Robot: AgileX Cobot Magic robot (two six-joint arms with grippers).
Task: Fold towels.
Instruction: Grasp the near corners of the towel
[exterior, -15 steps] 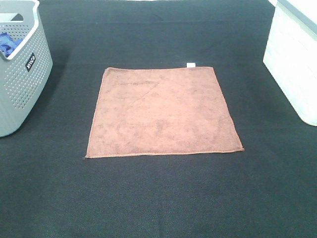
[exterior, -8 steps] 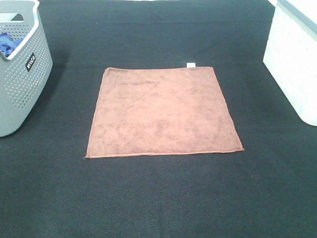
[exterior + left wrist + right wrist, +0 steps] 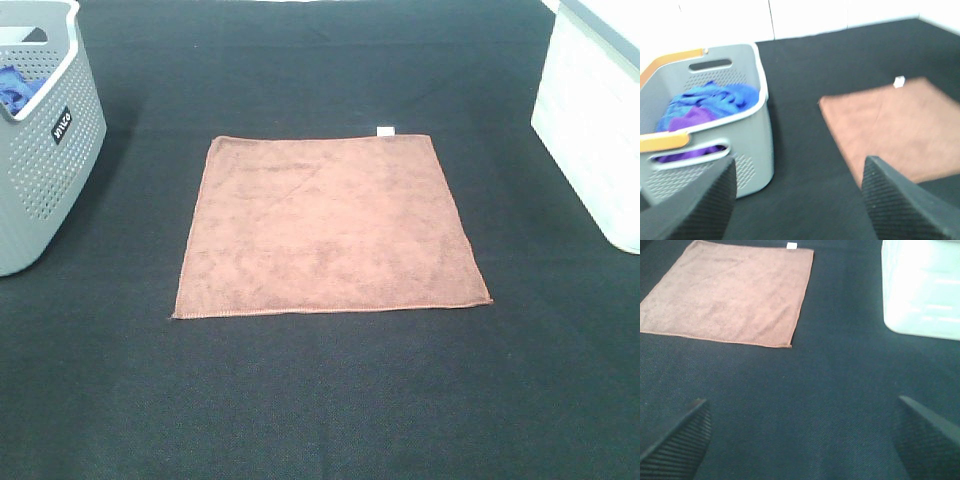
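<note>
A brown towel [image 3: 328, 226] lies flat and unfolded in the middle of the black table, with a small white tag [image 3: 385, 130] at its far right corner. It also shows in the left wrist view [image 3: 895, 127] and the right wrist view [image 3: 730, 292]. Neither arm shows in the high view. My left gripper [image 3: 797, 200] is open and empty, over the table between the basket and the towel. My right gripper [image 3: 802, 440] is open and empty, over bare table near the towel's near right corner.
A grey perforated basket [image 3: 45, 170] stands at the left edge, holding blue and purple cloths [image 3: 705, 107]. A white bin [image 3: 595, 120] stands at the right edge; it also shows in the right wrist view [image 3: 920, 285]. The black tabletop [image 3: 320, 400] surrounds the towel.
</note>
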